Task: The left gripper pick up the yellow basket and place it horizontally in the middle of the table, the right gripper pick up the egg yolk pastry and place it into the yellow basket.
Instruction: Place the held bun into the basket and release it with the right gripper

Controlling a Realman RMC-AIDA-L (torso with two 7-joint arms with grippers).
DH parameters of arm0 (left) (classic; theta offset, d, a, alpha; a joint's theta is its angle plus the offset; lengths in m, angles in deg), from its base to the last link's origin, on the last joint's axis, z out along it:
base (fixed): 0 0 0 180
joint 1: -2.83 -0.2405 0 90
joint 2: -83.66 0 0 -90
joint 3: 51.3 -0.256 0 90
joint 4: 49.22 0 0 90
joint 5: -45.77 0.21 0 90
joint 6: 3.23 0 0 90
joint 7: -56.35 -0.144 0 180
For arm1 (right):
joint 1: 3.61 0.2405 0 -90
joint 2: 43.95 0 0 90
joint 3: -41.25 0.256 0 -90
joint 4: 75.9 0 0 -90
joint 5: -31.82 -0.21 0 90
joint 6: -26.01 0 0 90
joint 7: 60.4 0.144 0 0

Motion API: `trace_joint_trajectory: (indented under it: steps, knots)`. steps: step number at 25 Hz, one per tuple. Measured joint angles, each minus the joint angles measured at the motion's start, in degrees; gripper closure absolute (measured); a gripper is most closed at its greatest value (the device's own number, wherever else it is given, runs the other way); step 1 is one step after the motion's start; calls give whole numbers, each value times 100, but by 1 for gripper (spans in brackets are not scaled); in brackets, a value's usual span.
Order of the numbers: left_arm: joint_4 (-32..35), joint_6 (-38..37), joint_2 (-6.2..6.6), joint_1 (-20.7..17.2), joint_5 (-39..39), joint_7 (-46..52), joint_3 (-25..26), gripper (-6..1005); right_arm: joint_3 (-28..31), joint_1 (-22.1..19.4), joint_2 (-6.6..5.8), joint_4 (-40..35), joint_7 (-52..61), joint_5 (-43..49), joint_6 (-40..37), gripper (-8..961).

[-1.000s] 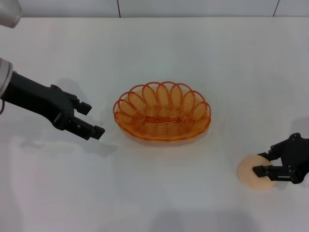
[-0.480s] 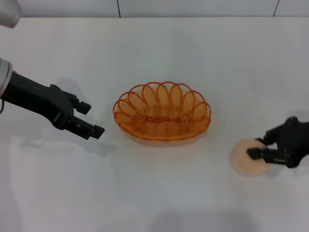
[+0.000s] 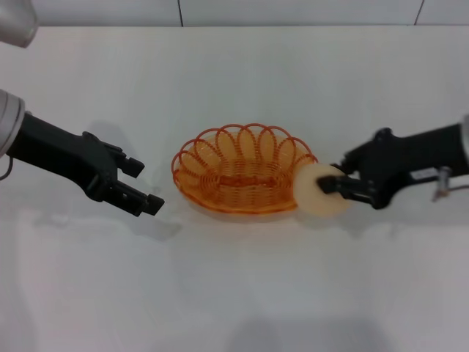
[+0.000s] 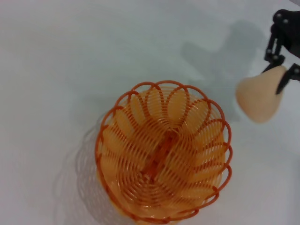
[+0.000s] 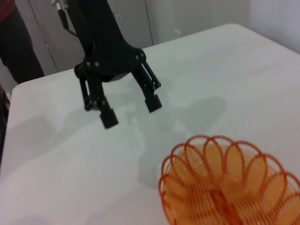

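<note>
The yellow basket (image 3: 245, 171) lies flat in the middle of the white table (image 3: 234, 293); it also shows in the left wrist view (image 4: 163, 151) and the right wrist view (image 5: 229, 183). My right gripper (image 3: 338, 183) is shut on the egg yolk pastry (image 3: 321, 191) and holds it in the air at the basket's right rim. The pastry shows in the left wrist view (image 4: 258, 94), beside the basket. My left gripper (image 3: 141, 185) is open and empty, left of the basket, and shows in the right wrist view (image 5: 131, 109).
The table's far edge (image 3: 234, 26) meets a pale wall. A person in dark clothes (image 5: 18, 44) stands beyond the table in the right wrist view.
My right gripper has lifted the pastry off the table at the front right and carried it left and up to the basket's right rim. My left gripper has barely moved.
</note>
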Motion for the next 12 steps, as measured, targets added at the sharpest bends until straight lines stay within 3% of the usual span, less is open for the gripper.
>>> trace_joint_trajectory:
  steps: [12]
  knots:
    - [39,-50,-12,-138,-9,-33,0,112,-858,664,46,547,42,-60,1174,866]
